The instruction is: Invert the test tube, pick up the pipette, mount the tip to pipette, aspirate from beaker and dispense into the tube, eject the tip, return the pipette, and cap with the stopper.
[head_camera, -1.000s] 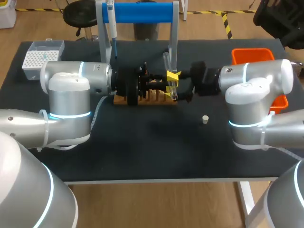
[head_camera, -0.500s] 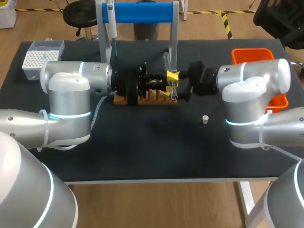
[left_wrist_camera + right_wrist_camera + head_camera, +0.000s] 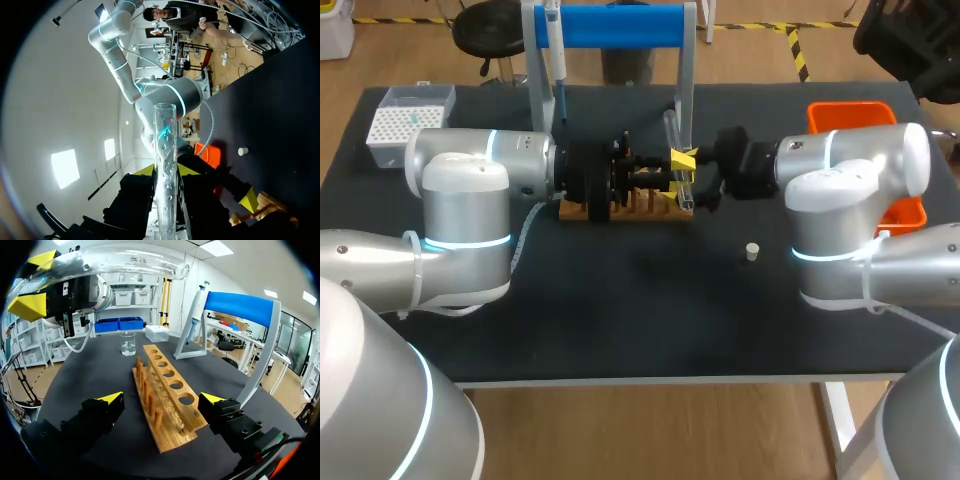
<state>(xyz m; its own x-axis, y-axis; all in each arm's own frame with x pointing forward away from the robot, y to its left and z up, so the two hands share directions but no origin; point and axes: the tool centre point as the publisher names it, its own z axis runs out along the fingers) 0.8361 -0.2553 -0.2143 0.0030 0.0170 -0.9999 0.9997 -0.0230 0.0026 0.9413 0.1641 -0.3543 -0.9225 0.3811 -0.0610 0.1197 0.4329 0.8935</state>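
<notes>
Dark matte table (image 3: 620,320), pale front edge

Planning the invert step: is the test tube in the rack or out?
Out: the left gripper holds the test tube in the air, clear of the wooden rack.

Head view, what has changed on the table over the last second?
The right arm slid a little toward the rack, carrying the open right hand closer to the tube. Nothing was taken or let go. The left hand kept its grip on the tube; the rack and the stopper stayed put.
</notes>
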